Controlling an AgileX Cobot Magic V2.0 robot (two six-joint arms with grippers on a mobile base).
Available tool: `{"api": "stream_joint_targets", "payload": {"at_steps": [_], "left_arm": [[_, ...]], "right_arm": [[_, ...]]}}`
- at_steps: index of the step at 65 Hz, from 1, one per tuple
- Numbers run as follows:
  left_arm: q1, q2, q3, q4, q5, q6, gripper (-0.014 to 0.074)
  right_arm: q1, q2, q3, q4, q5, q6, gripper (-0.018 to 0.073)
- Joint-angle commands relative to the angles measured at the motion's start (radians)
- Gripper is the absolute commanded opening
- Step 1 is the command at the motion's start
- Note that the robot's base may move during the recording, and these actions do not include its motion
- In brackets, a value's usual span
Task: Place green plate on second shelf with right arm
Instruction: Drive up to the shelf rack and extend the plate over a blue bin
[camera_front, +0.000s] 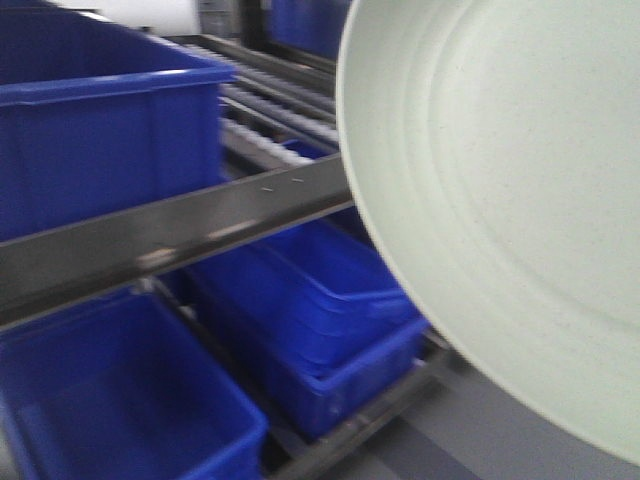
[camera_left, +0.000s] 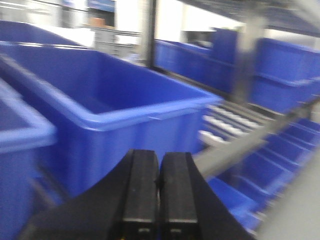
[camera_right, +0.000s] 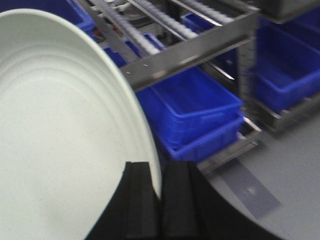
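Front view: green plate (camera_front: 510, 210) up in the air, tilted, fills the right side, ahead of steel shelf rail (camera_front: 180, 235) and stacked blue bins (camera_front: 330, 300). Left wrist: left gripper (camera_left: 159, 160) fingers pressed together, nothing between, facing blue crate (camera_left: 110, 105). Right wrist: right gripper (camera_right: 161, 172) pinched on green plate rim.

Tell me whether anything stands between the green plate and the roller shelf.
Only the shelf's metal front rail crosses between the green plate and the rollers. A blue bin sits on the left part; the rollers nearer the plate look bare.
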Motion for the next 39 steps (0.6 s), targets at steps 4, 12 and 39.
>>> {"api": "stream_joint_targets", "payload": {"at_steps": [4,12,39], "left_arm": [[-0.002,-0.018,0.04,-0.008,-0.084,-0.002,0.013],[-0.002,-0.018,0.04,-0.008,-0.084,-0.002,0.0129],[-0.002,-0.018,0.04,-0.008,-0.084,-0.002,0.013]], "right_arm": [[-0.004,0.017,-0.031,-0.002,-0.112,0.0,0.0027],[-0.004,0.017,-0.031,-0.002,-0.112,0.0,0.0027],[-0.004,0.017,-0.031,-0.002,-0.112,0.0,0.0027]]}}
